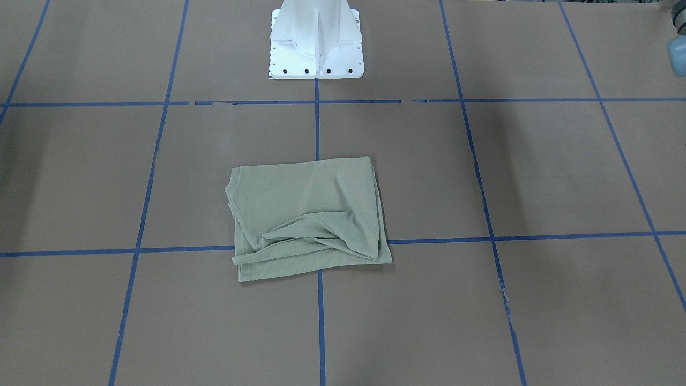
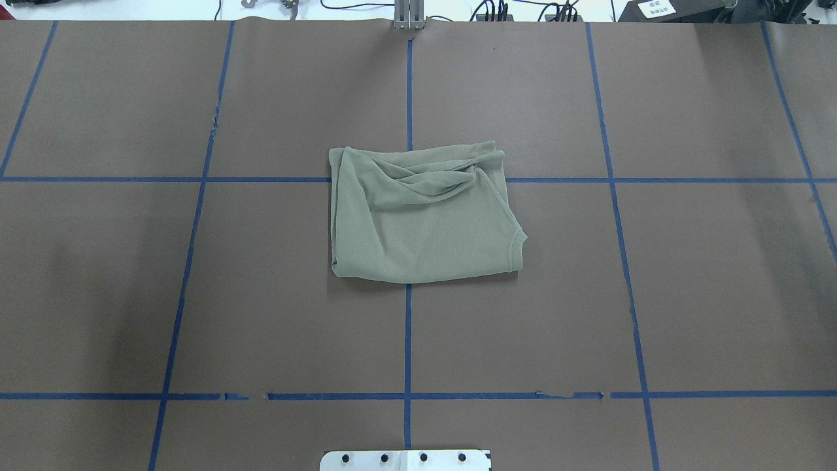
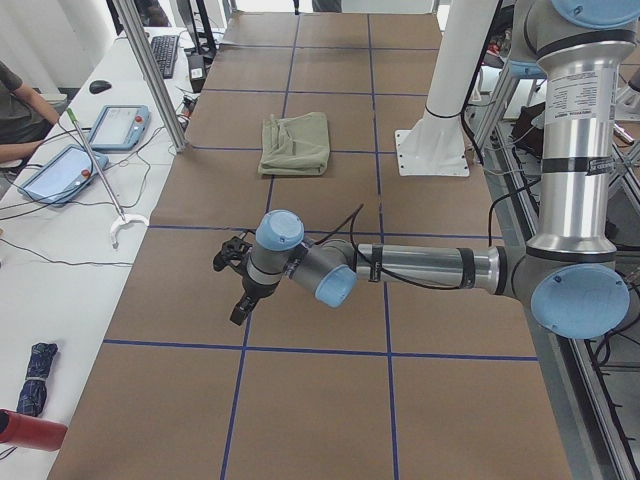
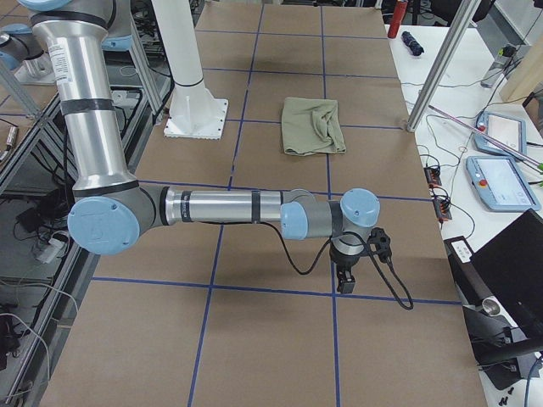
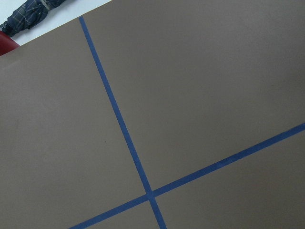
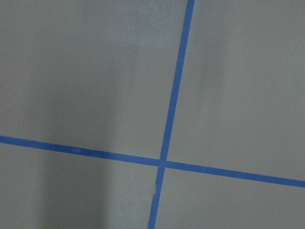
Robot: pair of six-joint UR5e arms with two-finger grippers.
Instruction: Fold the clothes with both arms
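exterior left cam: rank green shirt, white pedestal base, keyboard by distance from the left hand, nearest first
From the left hand:
1. Green shirt: straight ahead along the table, around its middle.
2. White pedestal base: about level with the shirt, but off to the robot's side.
3. Keyboard: far end of the operators' bench.

Obs: shirt (image 2: pixel 422 229) is sage green, fine-ribbed, folded to a rough rectangle, lying flat at the middle of the surface (image 2: pixel 196 294). Loose creases bunch along its far edge; neck notch at the near corner on my right. My left arm (image 3: pixel 420 268) and right arm (image 4: pixel 221 206) have forearms level, stretched low over the surface, well apart from the shirt.
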